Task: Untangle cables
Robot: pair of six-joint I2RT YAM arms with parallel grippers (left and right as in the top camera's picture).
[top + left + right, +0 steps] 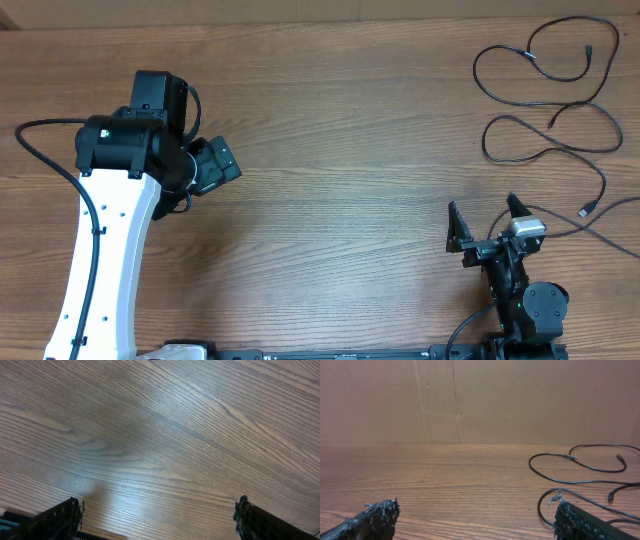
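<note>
Loosely, cables (530, 55) sprawl by table (350, 120) right edge, left end effector (157, 510) released, right end effector (483, 210) released

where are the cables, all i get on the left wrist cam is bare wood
Observer: The cables lie on the right arm's side of the table, toward its far edge, well away from the left gripper.
Operator: knotted up or loose
Observer: Loose. They are spread flat in open loops. I see no tight knot, though strands seem to cross in places.
Operator: is the right arm on them
Observer: No. The right gripper is open and empty, just short of the nearest loop.
</note>
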